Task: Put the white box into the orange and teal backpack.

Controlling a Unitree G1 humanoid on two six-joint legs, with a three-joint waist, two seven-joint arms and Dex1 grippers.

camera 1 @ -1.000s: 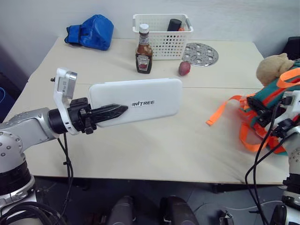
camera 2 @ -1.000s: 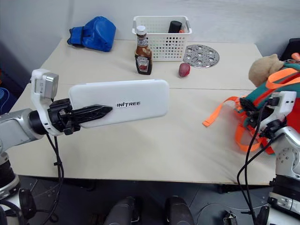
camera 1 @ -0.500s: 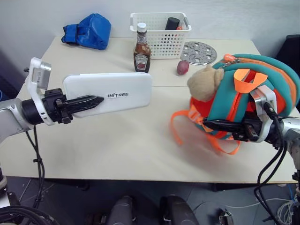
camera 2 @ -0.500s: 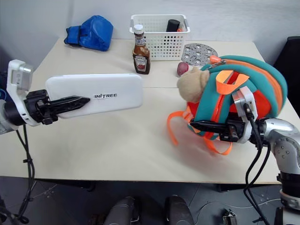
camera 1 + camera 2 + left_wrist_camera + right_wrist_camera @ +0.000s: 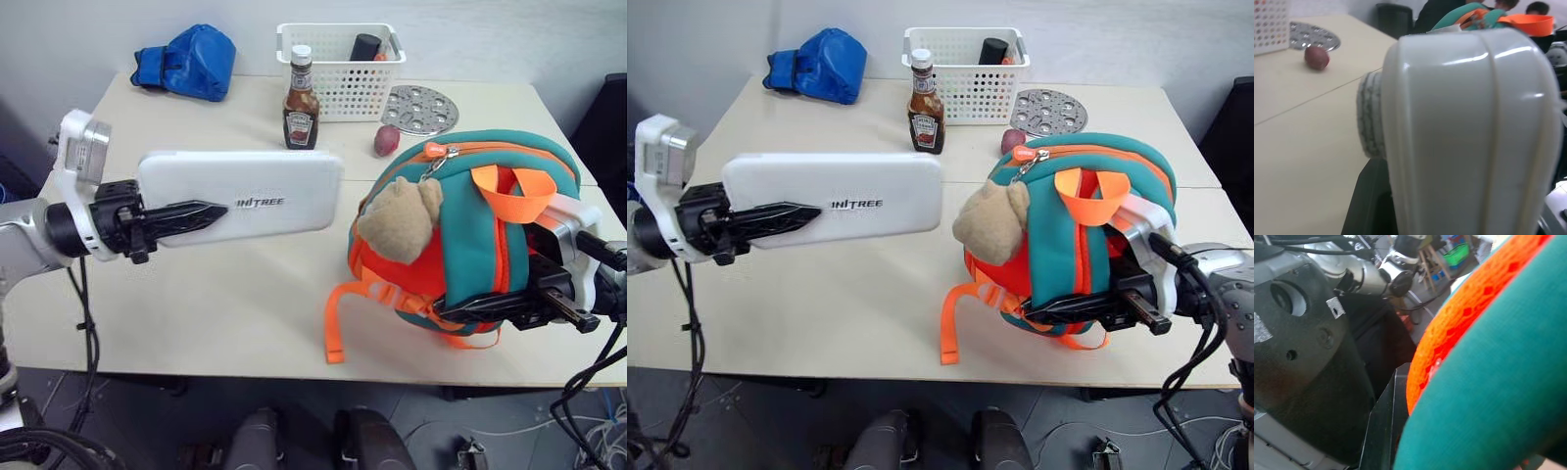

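My left gripper (image 5: 196,211) is shut on the white box (image 5: 284,181), a long flat case held level above the table's left half, its lettered lid facing me. In the left wrist view the box's rounded end (image 5: 1469,127) stands close up. The orange and teal backpack (image 5: 470,225) is held up off the table at the right, with its tan plush toy (image 5: 397,220) turned toward the box's free end a short gap away. My right gripper (image 5: 485,305) is shut on the backpack's lower edge. An orange strap (image 5: 335,328) dangles from it. Whether the zip is open I cannot tell.
At the back of the beige table (image 5: 196,304) lie a blue boxing glove (image 5: 191,61), a ketchup bottle (image 5: 301,98), a white perforated basket (image 5: 343,59), a round metal disc (image 5: 419,108) and a small red fruit (image 5: 386,140).
My right arm has swung the backpack from the table's right edge in toward the middle, turning it so the plush toy faces the box. The box stays gripped at about the same place.
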